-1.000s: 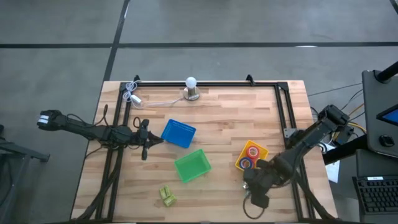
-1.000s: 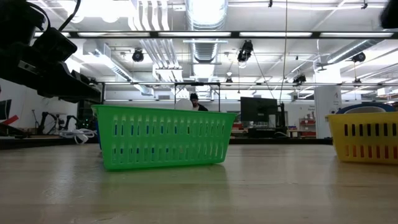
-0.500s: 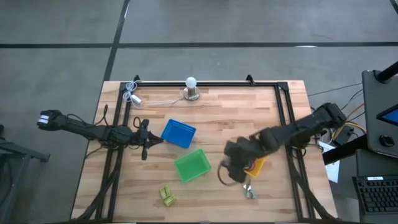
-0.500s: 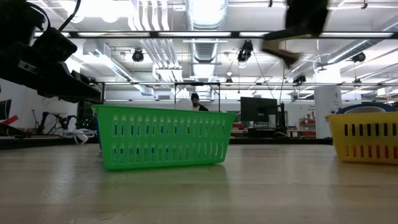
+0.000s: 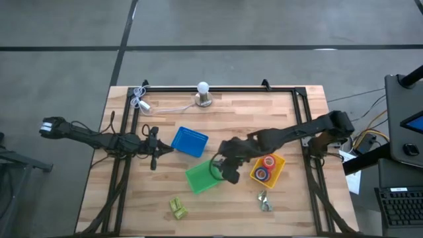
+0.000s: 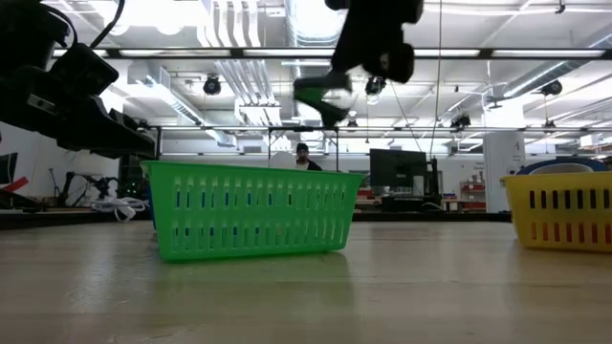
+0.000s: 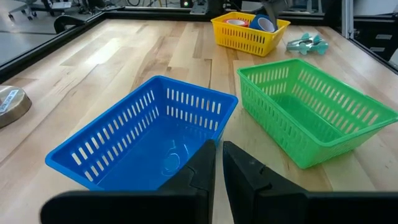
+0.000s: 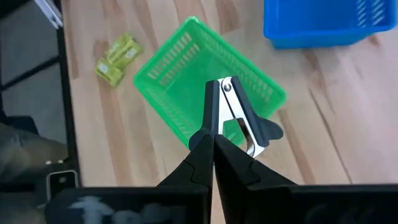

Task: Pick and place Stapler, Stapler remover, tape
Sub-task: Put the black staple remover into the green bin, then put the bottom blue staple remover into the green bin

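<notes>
Placing step: held the remover (image 8: 239, 121) pinched in right end effector (image 8: 213, 134) above green bin (image 8: 163, 79), 6 o'clock of worktop (image 5: 231, 119). Next, needed lowering and releasing inside. Left end effector (image 7: 219, 155) idle at 9 o'clock, pressed together.

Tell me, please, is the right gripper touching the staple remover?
Touching. The right wrist view shows the right gripper shut on the staple remover, held above the green bin.

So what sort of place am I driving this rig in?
Probably an open lab or workshop. The wooden table carries a black frame. In the low view, ceiling ducts and strip lights run overhead, and a person sits by a monitor far behind the green bin.
</notes>
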Robot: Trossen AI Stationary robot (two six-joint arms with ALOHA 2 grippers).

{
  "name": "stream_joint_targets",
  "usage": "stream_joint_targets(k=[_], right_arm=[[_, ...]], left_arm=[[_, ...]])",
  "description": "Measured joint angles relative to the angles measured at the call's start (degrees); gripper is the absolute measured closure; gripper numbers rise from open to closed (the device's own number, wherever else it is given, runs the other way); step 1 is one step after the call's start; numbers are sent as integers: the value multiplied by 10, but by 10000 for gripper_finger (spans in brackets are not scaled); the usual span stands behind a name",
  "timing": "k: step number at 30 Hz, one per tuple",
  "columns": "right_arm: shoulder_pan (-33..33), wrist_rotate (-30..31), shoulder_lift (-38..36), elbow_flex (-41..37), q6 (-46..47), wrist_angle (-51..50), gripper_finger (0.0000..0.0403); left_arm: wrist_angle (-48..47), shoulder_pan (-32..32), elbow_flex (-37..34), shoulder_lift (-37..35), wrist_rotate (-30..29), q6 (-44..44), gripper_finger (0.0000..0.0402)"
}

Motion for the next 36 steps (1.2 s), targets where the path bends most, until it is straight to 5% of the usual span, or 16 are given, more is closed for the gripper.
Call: stream_joint_targets(k=[11,23,36], right_arm=[[-18,-45,118,85,-72,0,395],[-19,-51,142,90,-93,-11,391],[-15,-49,86,92,-5,-88,281]], left_arm=[[-4,0,0,0,0,0,367],[-4,0,0,0,0,0,367],[-3,0,0,0,0,0,367]])
